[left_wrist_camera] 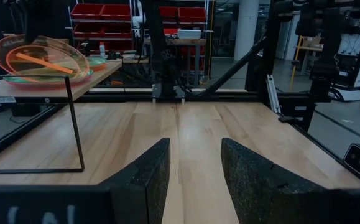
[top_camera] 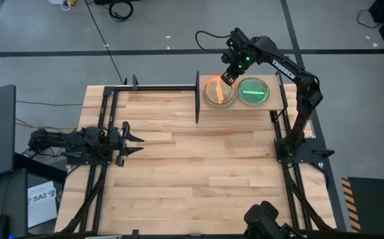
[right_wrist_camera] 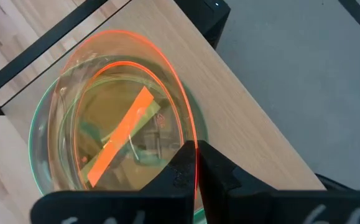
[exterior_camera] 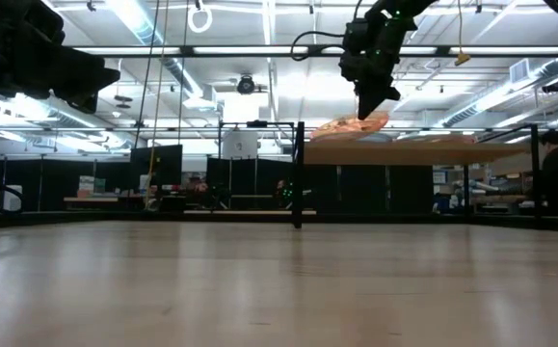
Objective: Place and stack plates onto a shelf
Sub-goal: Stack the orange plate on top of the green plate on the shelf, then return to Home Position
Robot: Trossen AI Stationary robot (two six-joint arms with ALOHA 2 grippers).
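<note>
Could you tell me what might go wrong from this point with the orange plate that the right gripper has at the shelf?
1. The right gripper pinches the orange plate by its rim, tilted over the stack on the shelf; let go like this, it could slide off instead of nesting.
2. The stack sits near the shelf's edge, so a nudge might push plates off.
3. The green plate lies close by and could get bumped.

Grey floor (top_camera: 158,26) is spreading around the wooden bench (top_camera: 178,172), crossed by dark tape lines. Long ceiling lights (exterior_camera: 153,39) are glowing overhead, and red storage bins (left_wrist_camera: 105,15) are lining a far rack.
</note>
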